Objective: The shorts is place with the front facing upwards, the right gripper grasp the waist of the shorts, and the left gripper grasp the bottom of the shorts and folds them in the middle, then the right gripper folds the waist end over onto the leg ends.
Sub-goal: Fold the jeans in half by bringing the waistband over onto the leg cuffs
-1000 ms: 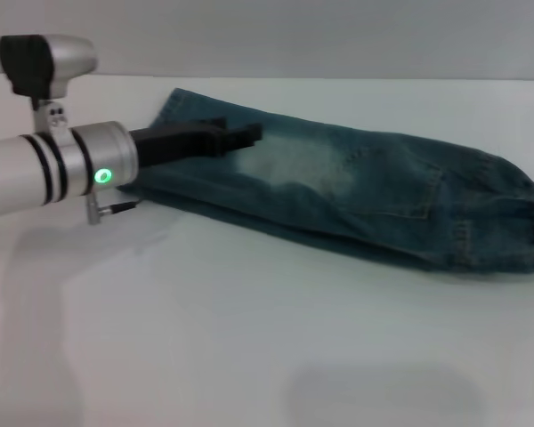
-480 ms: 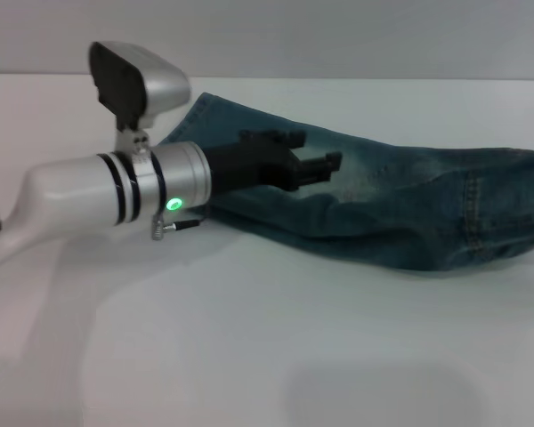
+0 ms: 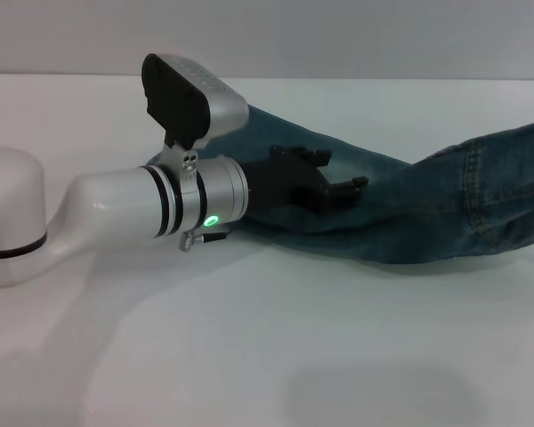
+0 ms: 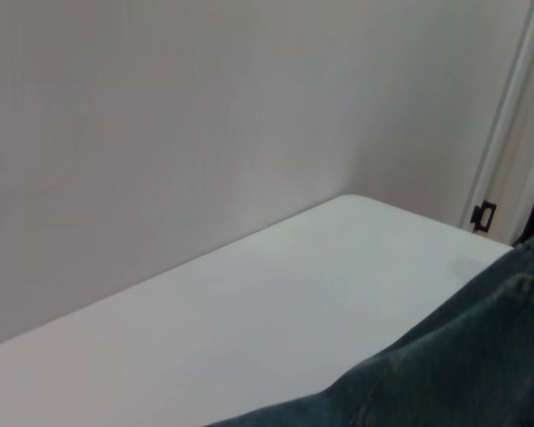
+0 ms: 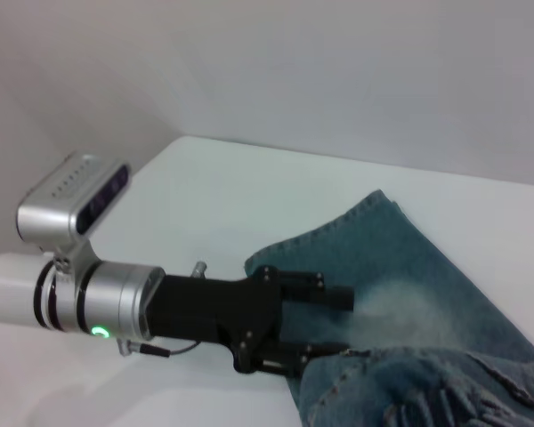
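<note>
The blue-green denim shorts [image 3: 427, 209] lie folded lengthwise on the white table [image 3: 249, 356], and their right part rises off the surface toward the frame's right edge. My left gripper [image 3: 343, 171] reaches in from the left. It is low over the leg part, fingers apart, with nothing clamped between them. In the right wrist view the same left gripper [image 5: 332, 325] sits on the denim just inside the leg ends [image 5: 320, 231], and bunched denim [image 5: 427, 396] fills the near corner. Denim [image 4: 463, 356] also shows in the left wrist view. My right gripper is out of view.
A pale wall runs behind the table's far edge [image 3: 383, 76]. The left arm's white elbow [image 3: 13, 218] rests at the left side. A door frame with a black latch [image 4: 483, 216] stands beyond the table corner.
The shorts have slid to the right and their right end has lifted out of frame. The left arm has followed to the right, farther along the legs.
</note>
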`<state>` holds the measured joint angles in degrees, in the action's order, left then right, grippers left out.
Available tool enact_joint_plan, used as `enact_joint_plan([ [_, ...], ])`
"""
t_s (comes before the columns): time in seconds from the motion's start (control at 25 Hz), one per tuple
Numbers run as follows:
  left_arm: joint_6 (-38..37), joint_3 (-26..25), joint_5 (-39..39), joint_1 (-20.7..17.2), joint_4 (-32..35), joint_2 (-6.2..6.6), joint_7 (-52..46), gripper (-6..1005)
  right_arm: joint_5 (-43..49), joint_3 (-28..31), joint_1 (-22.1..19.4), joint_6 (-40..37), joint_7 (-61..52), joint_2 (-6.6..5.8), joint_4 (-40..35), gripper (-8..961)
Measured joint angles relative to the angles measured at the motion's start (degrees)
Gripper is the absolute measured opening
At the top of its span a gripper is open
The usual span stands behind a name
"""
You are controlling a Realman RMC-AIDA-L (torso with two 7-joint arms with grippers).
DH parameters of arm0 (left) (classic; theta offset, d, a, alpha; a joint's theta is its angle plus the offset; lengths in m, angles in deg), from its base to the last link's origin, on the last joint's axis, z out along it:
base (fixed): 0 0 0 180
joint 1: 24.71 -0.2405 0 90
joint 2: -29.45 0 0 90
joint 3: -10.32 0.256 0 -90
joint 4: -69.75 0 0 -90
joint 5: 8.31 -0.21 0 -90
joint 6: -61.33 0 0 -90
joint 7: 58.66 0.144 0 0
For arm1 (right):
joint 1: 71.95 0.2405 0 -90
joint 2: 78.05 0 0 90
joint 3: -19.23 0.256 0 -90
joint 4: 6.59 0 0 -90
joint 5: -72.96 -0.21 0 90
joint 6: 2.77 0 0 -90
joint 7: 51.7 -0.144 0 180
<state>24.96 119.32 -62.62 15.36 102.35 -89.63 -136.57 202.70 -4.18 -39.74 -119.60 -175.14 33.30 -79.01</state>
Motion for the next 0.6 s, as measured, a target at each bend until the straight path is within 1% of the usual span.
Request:
enact_joint_plan([
  [0.2, 0.58, 1.94, 0.22, 0.11, 0.12, 0.0, 0.03, 698, -0.22, 0.15, 1.37, 0.23, -1.07, -0.38, -0.2, 43],
  [0.36, 0.61, 2.93, 0.29, -0.06, 0.83, 0.01, -0.28, 698, -1.9, 0.23, 2.78, 0.73, -2.36, -0.97, 0.16, 43],
  [0.6, 0.95, 6.69, 2.03, -0.44, 2.6, 0.0, -0.38, 697, -2.54, -0.01, 6.55, 1.95, -5.19, -1.86, 0.4, 44],
])
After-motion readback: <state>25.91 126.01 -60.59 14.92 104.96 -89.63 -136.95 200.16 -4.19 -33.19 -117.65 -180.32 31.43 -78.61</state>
